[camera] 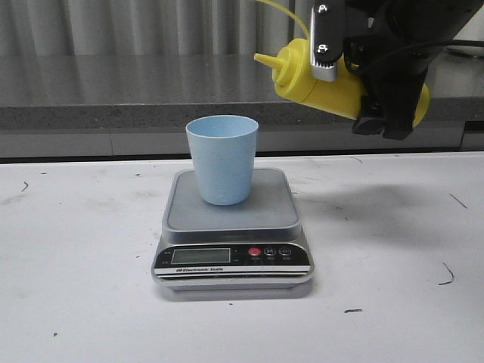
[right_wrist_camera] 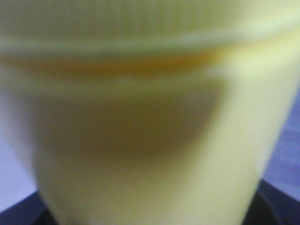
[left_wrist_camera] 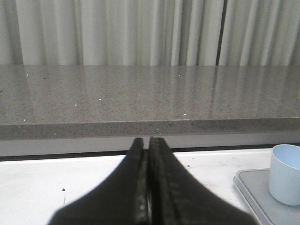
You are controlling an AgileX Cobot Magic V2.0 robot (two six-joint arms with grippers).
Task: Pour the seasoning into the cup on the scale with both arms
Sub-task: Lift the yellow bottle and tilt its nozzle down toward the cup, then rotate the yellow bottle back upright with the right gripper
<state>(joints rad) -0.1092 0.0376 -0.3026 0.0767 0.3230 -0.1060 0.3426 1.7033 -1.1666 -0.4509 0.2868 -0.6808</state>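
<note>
The seasoning [camera: 314,82], a yellow squeeze bottle, hangs tilted in the air with its nozzle [camera: 263,58] pointing left, up and to the right of the cup. My right gripper [camera: 361,79] is shut on its body. The right wrist view is filled by a blur of the seasoning [right_wrist_camera: 150,117]. The pale blue cup [camera: 221,159] stands upright on the silver-grey scale [camera: 234,219] at mid-table. In the left wrist view my left gripper [left_wrist_camera: 149,140] is shut and empty, high over the table. The cup [left_wrist_camera: 285,173] and a corner of the scale [left_wrist_camera: 253,192] lie off to its side.
A grey stone ledge [camera: 113,91] runs along the back of the white table [camera: 76,265], with pale curtains [left_wrist_camera: 117,33] behind it. A thin yellow cable [camera: 283,11] hangs near the right arm. The scale's display and buttons face the front edge.
</note>
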